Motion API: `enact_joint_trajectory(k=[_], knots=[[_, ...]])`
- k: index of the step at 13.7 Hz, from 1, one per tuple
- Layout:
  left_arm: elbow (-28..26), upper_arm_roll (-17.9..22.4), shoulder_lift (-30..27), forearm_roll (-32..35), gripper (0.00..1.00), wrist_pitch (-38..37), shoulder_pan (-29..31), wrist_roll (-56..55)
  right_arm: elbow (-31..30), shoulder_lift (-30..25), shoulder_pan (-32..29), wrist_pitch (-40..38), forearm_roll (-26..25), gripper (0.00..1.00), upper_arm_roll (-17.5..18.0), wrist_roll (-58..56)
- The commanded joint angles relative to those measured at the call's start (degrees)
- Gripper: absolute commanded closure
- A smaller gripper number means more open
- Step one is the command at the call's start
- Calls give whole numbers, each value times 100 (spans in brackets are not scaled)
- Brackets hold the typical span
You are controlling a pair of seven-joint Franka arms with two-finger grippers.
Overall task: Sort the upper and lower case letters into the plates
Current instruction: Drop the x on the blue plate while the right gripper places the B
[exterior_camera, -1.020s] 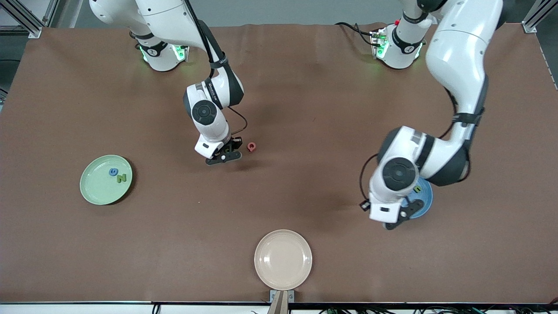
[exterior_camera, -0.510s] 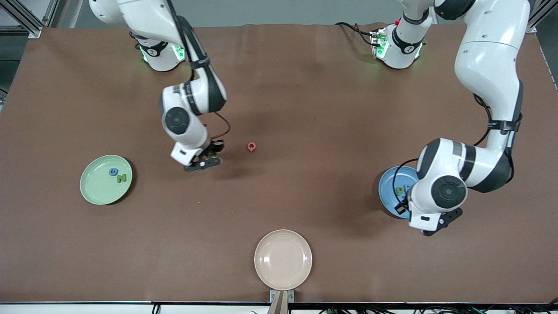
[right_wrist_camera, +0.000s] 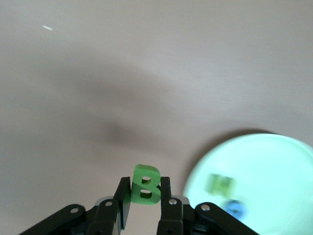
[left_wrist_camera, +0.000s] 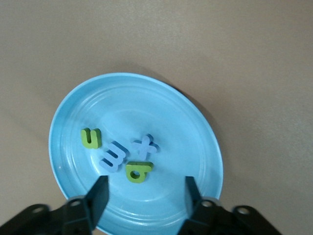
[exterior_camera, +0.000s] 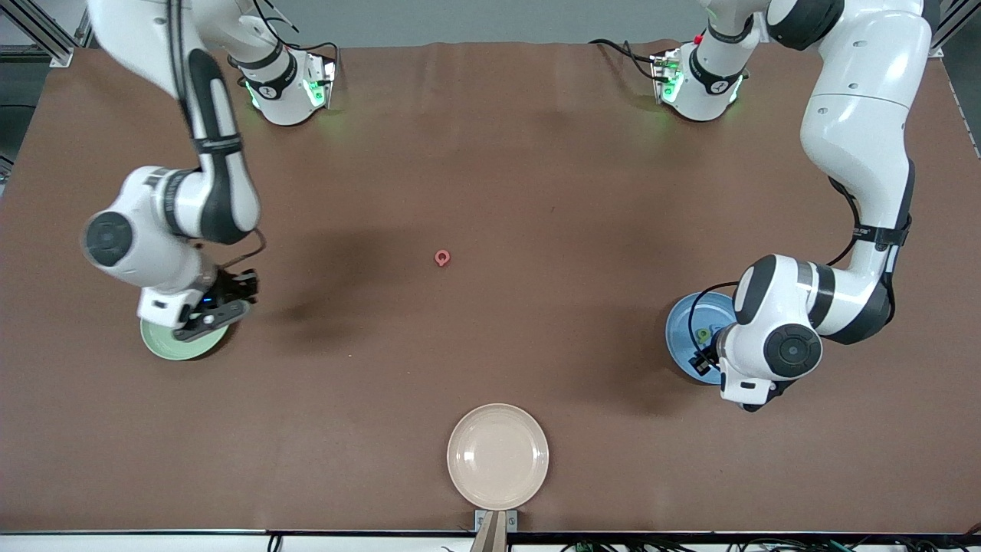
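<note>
Green B in right tool

Eight letters, three plates, two arms

Legible characters are the toy letters themselves: green B clamped in the right hand; green u, blue m, blue x, green b in the blue plate. No printed labels readable.

Green B, pale green plate
</note>
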Motion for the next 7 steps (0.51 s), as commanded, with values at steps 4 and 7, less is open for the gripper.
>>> enact_joint_trajectory(k=[4,7], knots=[[225,-31,-746,89,0,-394,-42,188,224,530,-1081,181,55,88,93,-1049],[225,4,-1467,27,0,-586,90,374,224,856,-1476,454,116,87,198,-1391]])
